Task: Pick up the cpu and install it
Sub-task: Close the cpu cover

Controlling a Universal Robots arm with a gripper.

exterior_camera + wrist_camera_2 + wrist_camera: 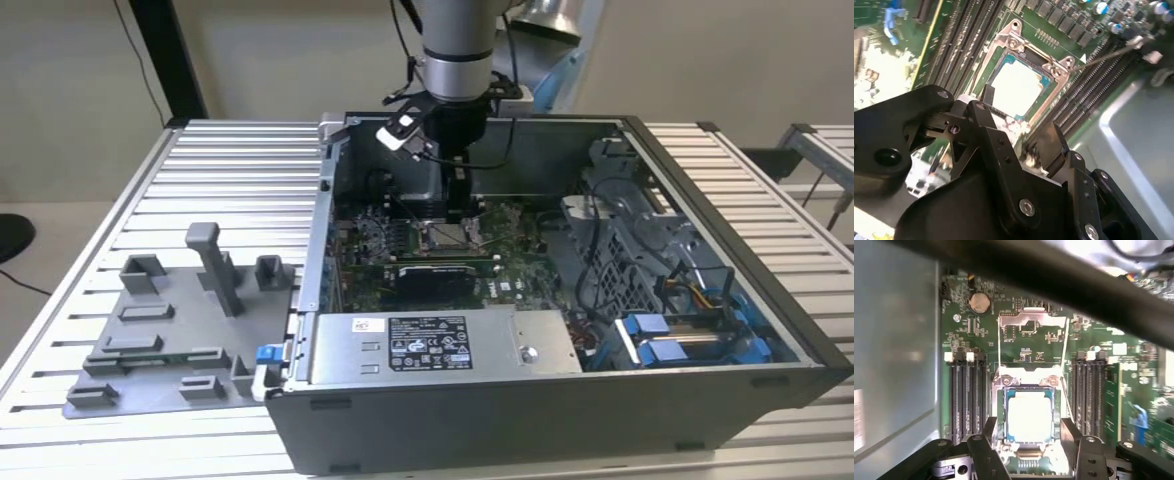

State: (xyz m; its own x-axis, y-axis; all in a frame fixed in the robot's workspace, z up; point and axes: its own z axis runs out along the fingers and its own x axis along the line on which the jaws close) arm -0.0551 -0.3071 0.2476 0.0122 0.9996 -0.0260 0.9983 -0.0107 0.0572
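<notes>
The cpu (pixel 1029 416), a pale silver square chip, lies flat inside the motherboard socket (pixel 1028 385); it shows bright in the second wrist view too (pixel 1016 87). My gripper (pixel 1030 435) hangs low over the socket, open. Its black fingers (pixel 991 432) stand on either side of the chip, with a small gap to its edges. In the exterior view the gripper (pixel 458 212) reaches down into the open computer case (pixel 747 385), just above the socket (pixel 447 237).
The socket's metal load plate (pixel 1029 322) is flipped up. Memory slots (pixel 966 395) flank the socket. A grey power supply box (pixel 427 345) sits at the case's near side, and blue drive parts (pixel 667 335) at the exterior view's right. A grey fixture tray (pixel 174 330) lies outside on the table.
</notes>
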